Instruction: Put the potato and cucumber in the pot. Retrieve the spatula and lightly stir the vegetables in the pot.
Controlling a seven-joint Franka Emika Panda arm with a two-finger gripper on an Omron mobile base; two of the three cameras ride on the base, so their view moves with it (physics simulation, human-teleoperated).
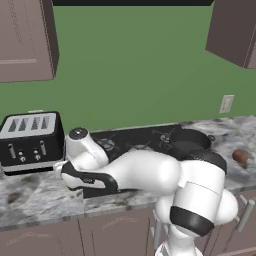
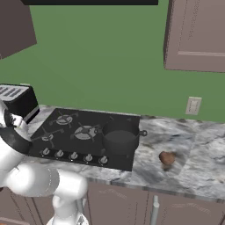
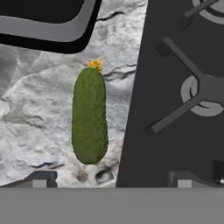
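The cucumber (image 3: 89, 116), dark green with a yellow tip, lies on the marble counter between the toaster and the stove's edge. My gripper (image 3: 111, 181) hangs open above it, and the cucumber sits just ahead, slightly left of the gap's middle. The fingertips (image 3: 39, 180) touch nothing. The dark round pot (image 1: 190, 141) (image 2: 119, 138) stands on the stove's right burner. The reddish-brown potato (image 1: 240, 156) (image 2: 167, 158) rests on the counter to the right of the pot. The spatula is out of view.
A black toaster (image 1: 31, 140) (image 3: 43, 22) stands left of the cucumber. The black stove (image 1: 135, 140) (image 3: 183, 87) has burner grates and a row of knobs (image 2: 74, 155) along its front. Wall cabinets hang above, and an outlet (image 2: 192, 105) is on the green wall.
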